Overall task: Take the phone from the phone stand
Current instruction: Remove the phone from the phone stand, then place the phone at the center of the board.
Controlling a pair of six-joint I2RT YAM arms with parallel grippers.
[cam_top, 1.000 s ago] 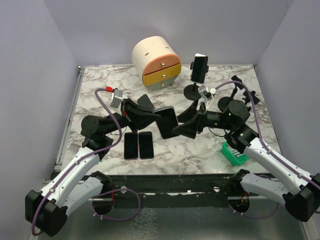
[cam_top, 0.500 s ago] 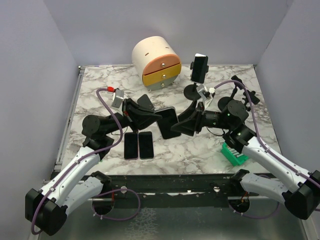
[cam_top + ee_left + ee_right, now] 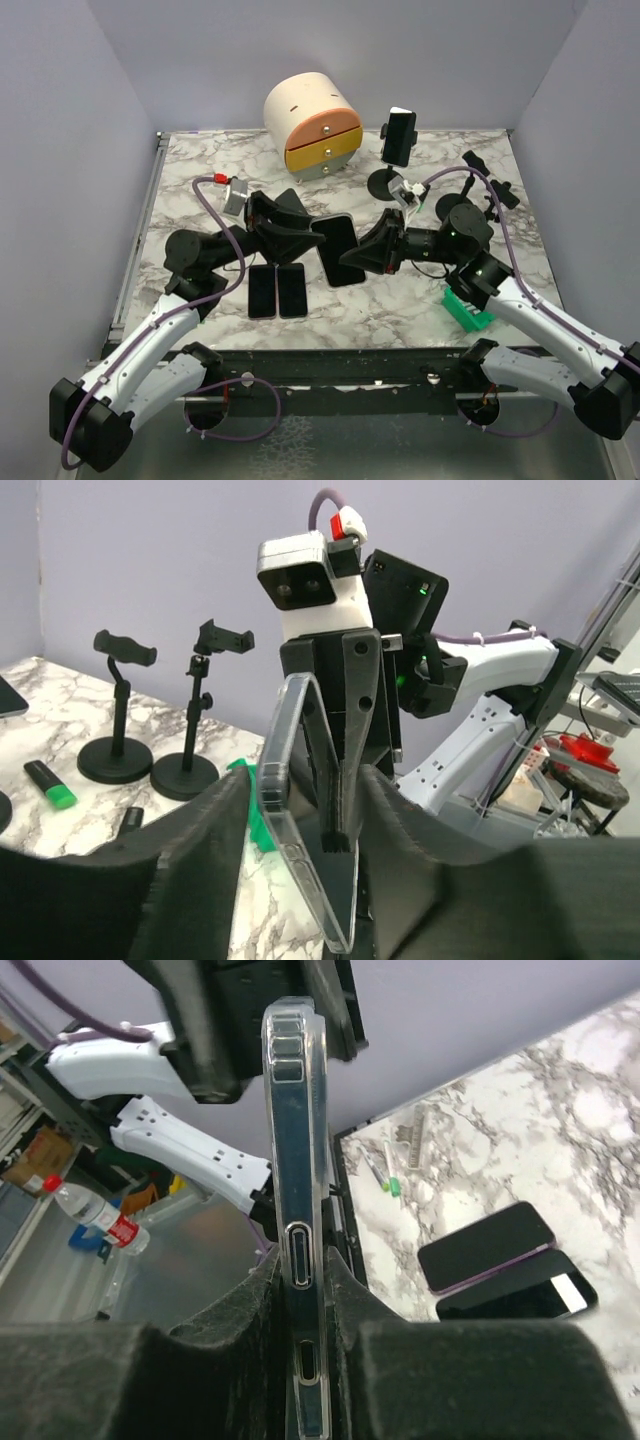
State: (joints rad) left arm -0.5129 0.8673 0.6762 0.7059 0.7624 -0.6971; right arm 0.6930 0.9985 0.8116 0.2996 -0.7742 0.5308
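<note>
phone (image 3: 338,250) between left gripper (image 3: 305,236) and right gripper (image 3: 362,256); phone stand (image 3: 383,183) behind; two flat phones (image 3: 291,290) before

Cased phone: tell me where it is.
Top view: the cased phone is mid-table, held in the right gripper, with the left gripper to its left and two flat phones just nearer.

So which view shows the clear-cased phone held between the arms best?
Right wrist: the phone stands edge-on, clamped in the right gripper. Left wrist shows it obliquely; top external shows only its dark face.
</note>
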